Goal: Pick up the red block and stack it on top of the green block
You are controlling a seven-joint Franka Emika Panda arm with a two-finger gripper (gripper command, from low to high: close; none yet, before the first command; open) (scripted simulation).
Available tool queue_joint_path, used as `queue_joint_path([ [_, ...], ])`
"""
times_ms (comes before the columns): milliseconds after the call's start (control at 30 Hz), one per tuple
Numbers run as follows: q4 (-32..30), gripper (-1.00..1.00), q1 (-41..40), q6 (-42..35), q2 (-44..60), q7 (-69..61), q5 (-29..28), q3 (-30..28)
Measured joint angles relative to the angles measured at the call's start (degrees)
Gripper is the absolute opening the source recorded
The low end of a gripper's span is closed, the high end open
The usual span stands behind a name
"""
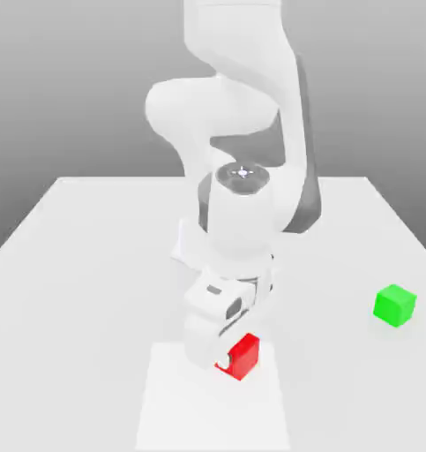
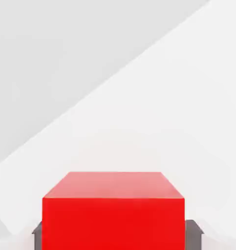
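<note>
Red block [image 1: 241,357] – plain bright red; green block [image 1: 394,305] – plain green (tabletop [image 1: 101,265] pale grey)

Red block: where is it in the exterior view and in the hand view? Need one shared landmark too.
Exterior view: red block, lower middle, at the tool.
Hand view: bottom centre of the picture, between the fingers.
Shared landmark: the bright white patch under the block.
</note>
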Motion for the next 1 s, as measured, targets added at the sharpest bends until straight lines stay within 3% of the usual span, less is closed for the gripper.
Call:
queue_joint_path([
  [100, -0.2, -1.00, 0.1, -0.9, -1.1, 0.4, -0.6, -0.3],
  [300, -1.8, -1.00, -0.1, -10.8, -12.7, 3.7, -5.3, -1.3],
  [767, 4.6, -1.00, 30.2, -20.6, -16.1, -25.7, -2.7, 15.8],
  [867, 5.7, -1.00, 33.8, -17.3, -11.6, -27.3, -4.9, 17.1],
  [967, 6.1, -1.00, 34.7, -11.7, -5.5, -24.9, -8.9, 14.9],
  [1000, 6.2, 1.00, 35.2, -10.3, -4.0, -24.3, -9.7, 14.1],
])
